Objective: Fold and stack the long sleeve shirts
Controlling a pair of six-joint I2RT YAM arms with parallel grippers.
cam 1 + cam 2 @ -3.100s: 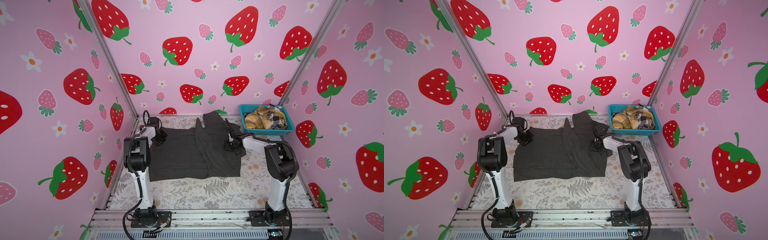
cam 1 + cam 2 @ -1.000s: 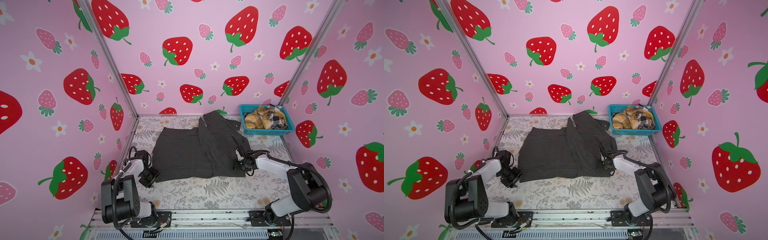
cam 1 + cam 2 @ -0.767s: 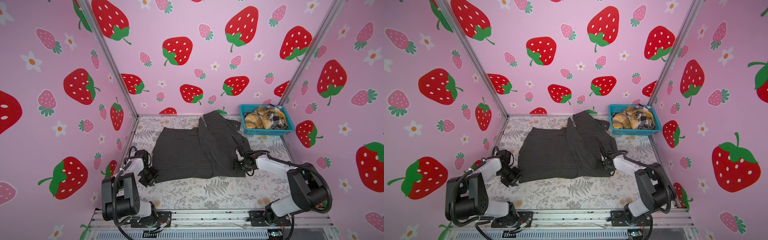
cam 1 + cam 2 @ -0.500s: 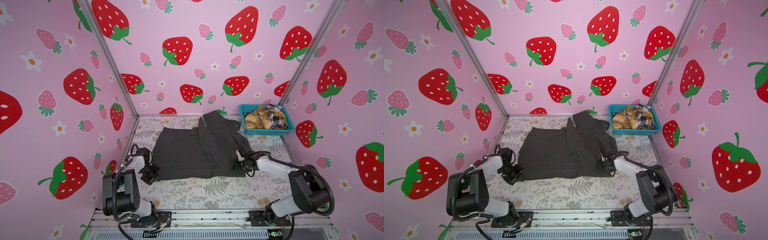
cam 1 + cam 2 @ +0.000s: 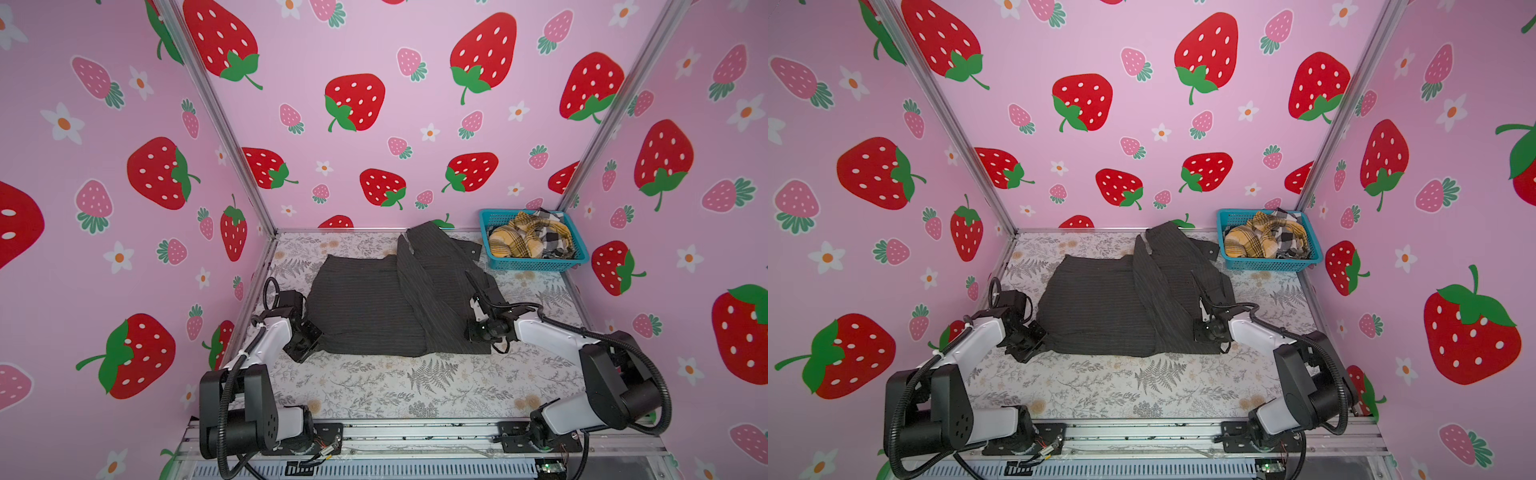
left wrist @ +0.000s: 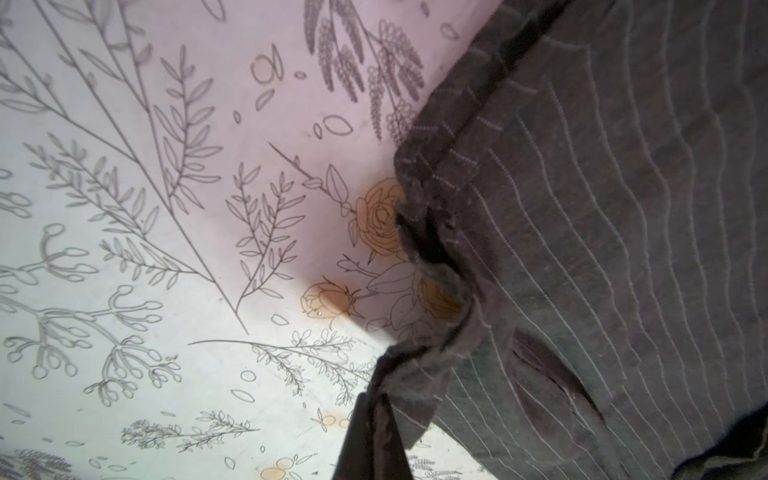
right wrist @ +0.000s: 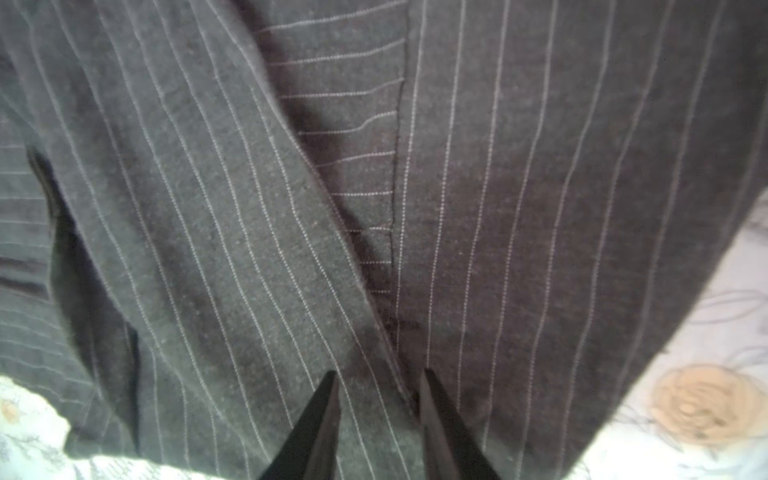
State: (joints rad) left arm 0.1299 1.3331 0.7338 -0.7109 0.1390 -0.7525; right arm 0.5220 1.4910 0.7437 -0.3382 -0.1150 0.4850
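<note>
We see the charcoal pinstriped shirt (image 5: 374, 311) spread mid-tabletop (image 5: 415, 395), and plaid shirts (image 5: 523, 241) in the teal basket (image 5: 536, 264) at the far right corner. The left gripper (image 6: 368, 436) pinches the pinstriped shirt's near left corner. The right gripper (image 7: 378, 376) stands slightly parted astride a fold.

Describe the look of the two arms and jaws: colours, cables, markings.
The left arm and right arm match: white shells on the links, chunky black joint housings, and black ribbed cables looping outside. The jaws are thin, black, tapering blades in both wrist views. No markings are readable.
</note>
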